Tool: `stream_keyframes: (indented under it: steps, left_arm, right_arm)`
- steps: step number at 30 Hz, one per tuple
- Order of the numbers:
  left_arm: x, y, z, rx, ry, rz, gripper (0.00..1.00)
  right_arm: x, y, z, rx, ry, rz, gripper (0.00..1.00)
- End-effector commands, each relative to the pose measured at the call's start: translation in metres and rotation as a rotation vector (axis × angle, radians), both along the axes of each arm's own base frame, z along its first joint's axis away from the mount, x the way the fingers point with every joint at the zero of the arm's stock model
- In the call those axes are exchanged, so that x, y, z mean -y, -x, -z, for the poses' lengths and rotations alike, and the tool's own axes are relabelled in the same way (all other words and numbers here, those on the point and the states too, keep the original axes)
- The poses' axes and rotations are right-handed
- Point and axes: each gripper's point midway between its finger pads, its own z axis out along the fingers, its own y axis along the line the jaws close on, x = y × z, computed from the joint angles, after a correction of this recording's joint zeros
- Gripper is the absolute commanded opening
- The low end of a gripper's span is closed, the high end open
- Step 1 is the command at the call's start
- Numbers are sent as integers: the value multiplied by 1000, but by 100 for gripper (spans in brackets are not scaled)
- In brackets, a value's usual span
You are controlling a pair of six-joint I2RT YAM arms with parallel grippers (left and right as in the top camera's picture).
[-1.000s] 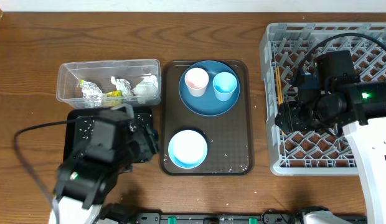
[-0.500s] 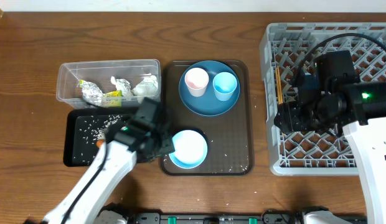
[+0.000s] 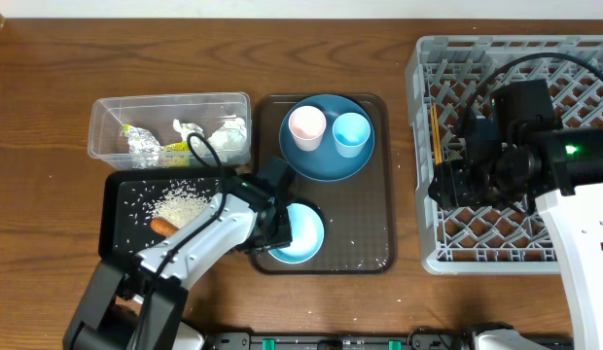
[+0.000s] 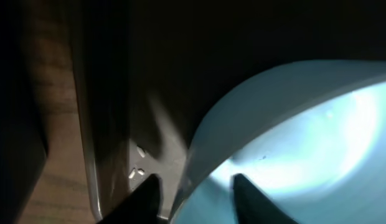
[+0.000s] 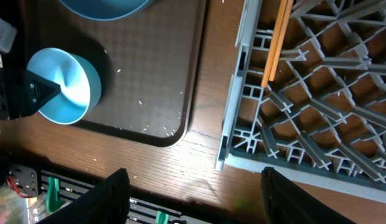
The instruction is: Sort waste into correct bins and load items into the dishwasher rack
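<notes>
left gripper [image 4: 196,182] sits at the near-left edge of the pale bowl [image 3: 300,233], its two fingers spread with the bowl's thin rim running up between them. one finger is inside the bright hollow and the other outside against the dark wall. nothing is pinched yet, judging by the gap on each side of the rim. straddling the rim looks like the sensible hold for a wide, smooth bowl that the fingers cannot span whole.

the bowl stands upright on the brown serving tray [image 3: 365,243], at its front, with a few stray rice grains scattered on the tray around it. behind it on the same tray the blue plate [image 3: 326,167] carries the pinkish-white cup [image 3: 306,126] and the light blue cup [image 3: 350,133], side by side.

the waste appears sorted: napkins [image 3: 227,134] and the wrapper [image 3: 141,144] lie in the clear tub [image 3: 102,136], while rice [image 3: 180,205] and the carrot [image 3: 163,226] lie in the black tray [image 3: 122,238].

right gripper [image 5: 197,196] hangs over the near-left corner of the dishwasher rack [image 3: 418,97], fingers wide apart and empty. that likely leaves it ready to take or steady whatever comes across. chopsticks [image 3: 436,131] already lie in the rack along its left side.

the next move probably calls for closing firmly on the rim and lifting without tipping.
</notes>
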Motion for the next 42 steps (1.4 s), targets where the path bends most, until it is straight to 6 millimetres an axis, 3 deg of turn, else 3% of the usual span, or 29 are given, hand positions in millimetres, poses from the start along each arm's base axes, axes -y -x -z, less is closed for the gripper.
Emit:
stream_keyframes:
  steps: [1, 3, 9, 15, 19, 31, 42]
  left_arm:
    - [-2, 1, 1, 3, -12, 1, 29]
    - [-1, -2, -3, 19, -2, 2, 19]
    - [9, -16, -43, 135, 72, 9, 9]
    - [14, -14, -89, 230, 162, 10, 6]
    - [27, -7, -109, 247, 269, 28, 6]
    - [32, -3, -114, 237, 309, 38, 6]
    - [33, -3, -114, 234, 312, 39, 6]
  right_arm:
    - [2, -1, -6, 25, 1, -4, 65]
    - [2, -1, -6, 25, 1, -4, 66]
    - [0, 2, -6, 12, -12, -6, 67]
    - [-25, 7, -8, 23, -43, -112, 62]
    - [-53, 10, -11, 45, -73, -188, 56]
    - [-116, 24, -9, 87, -115, -359, 50]
    - [-150, 22, 28, 30, -87, -451, 40]
